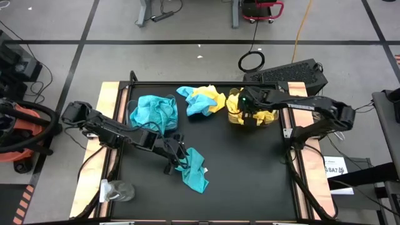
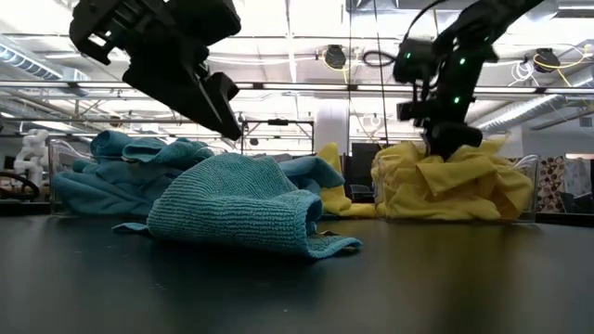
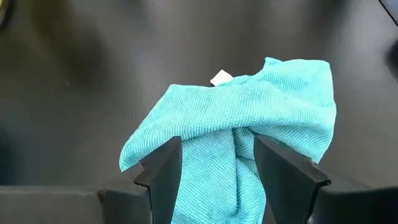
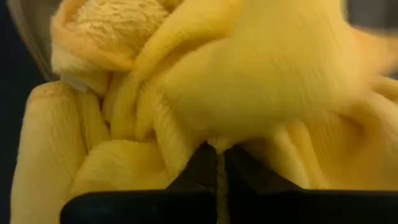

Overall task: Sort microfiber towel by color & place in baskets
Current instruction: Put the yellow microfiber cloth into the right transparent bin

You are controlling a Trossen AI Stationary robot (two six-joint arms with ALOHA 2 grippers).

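Under the heaped cloth, both baskets are largely hidden: the basket on the left (image 1: 133, 117) shows only a sliver of clear wall beneath its load of teal towels (image 1: 154, 112), and the basket on the right (image 1: 232, 119) is buried under yellow towels (image 1: 265, 116), with just a clear edge visible in the low view.

Right gripper (image 1: 245, 106): down in the yellow pile, fingers pinched together on a fold of yellow towel; its wrist view is filled with yellow cloth, so the basket walls there cannot be made out.

Left gripper (image 1: 181, 161): low over the near-centre of the black table top (image 1: 244, 169), fingers (image 3: 163, 175) parted, above one loose teal towel (image 1: 196, 171). The fingers do not press the cloth. A small white tag (image 3: 220, 78) shows at the towel's far edge.

Unsorted heap (image 1: 201, 100): mixed teal and yellow towels at the table's far edge, between the two baskets; individual pieces cannot be counted.

Surroundings: a clear plastic item (image 1: 115, 190) on the wooden border at the near-left corner, a cable loop (image 1: 251, 61) on the floor beyond the table, paper (image 1: 335, 167) at the right edge.
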